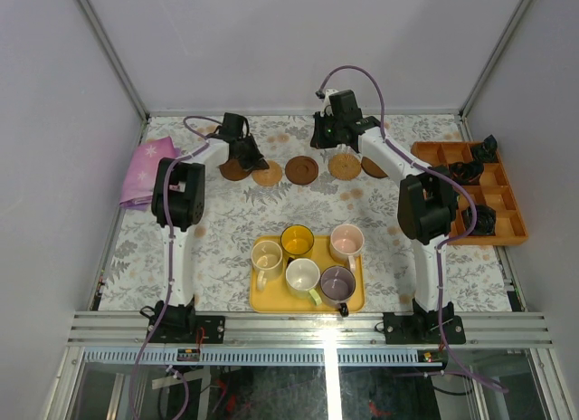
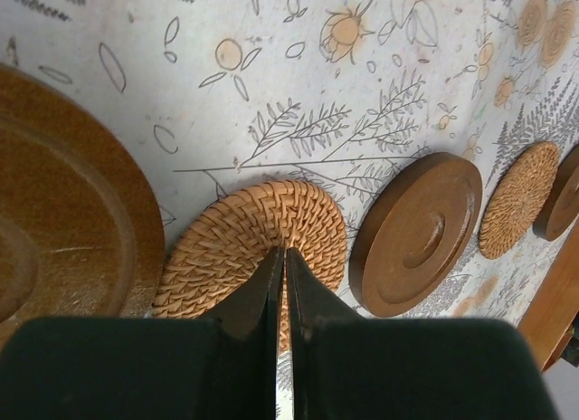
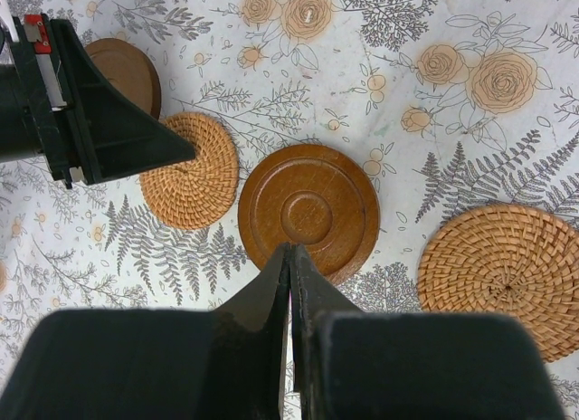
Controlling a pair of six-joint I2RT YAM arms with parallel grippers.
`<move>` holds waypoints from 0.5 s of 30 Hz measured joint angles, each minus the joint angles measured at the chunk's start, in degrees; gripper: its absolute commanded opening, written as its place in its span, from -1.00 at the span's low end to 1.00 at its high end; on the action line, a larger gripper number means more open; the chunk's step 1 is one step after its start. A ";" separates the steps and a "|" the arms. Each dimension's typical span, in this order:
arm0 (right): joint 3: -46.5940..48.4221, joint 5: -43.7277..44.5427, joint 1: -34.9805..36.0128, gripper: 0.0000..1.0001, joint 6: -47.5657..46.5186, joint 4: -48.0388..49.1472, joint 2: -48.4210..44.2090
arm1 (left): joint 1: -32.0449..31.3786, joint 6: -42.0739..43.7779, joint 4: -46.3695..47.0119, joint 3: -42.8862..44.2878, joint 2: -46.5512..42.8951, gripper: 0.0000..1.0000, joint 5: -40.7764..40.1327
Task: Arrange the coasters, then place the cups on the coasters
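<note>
Five coasters lie in a row at the back: dark wood (image 1: 233,170), woven tan (image 1: 268,174), dark wood (image 1: 301,170), woven tan (image 1: 345,166), dark wood (image 1: 374,167). My left gripper (image 1: 256,160) is shut, its tips (image 2: 285,252) over the left woven coaster (image 2: 244,248), gripping nothing. My right gripper (image 1: 324,141) is shut and empty, its tips (image 3: 289,248) high above the table near the middle dark coaster (image 3: 308,203). The yellow (image 1: 297,241), pink (image 1: 346,242), cream (image 1: 267,257), pale green-white (image 1: 303,276) and purple-grey (image 1: 337,282) cups stand on the yellow tray (image 1: 262,300).
A pink cloth (image 1: 145,171) lies at the back left. An orange compartment tray (image 1: 507,228) with black objects stands along the right edge. Grey walls close in the table on three sides.
</note>
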 measured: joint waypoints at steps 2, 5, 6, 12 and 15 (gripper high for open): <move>-0.15 0.02 0.00 -1.00 -0.15 0.00 0.00 | 0.07 -0.24 1.03 0.13 0.15 -0.94 0.26; -0.20 0.02 0.00 -1.00 -0.48 -0.02 -0.02 | 0.31 -0.68 2.54 0.13 0.09 -0.94 1.01; -0.20 0.04 0.00 -1.00 -0.59 -0.02 -0.04 | 0.37 -0.81 3.06 0.13 0.00 -0.94 1.18; -0.26 0.07 0.00 -1.00 -1.01 -0.04 -0.42 | 1.57 -1.18 5.42 -0.79 -1.68 -0.94 2.05; -0.26 0.07 0.00 -1.00 -1.03 -0.07 -0.46 | 2.64 -1.20 5.57 -2.40 -3.87 -0.94 1.60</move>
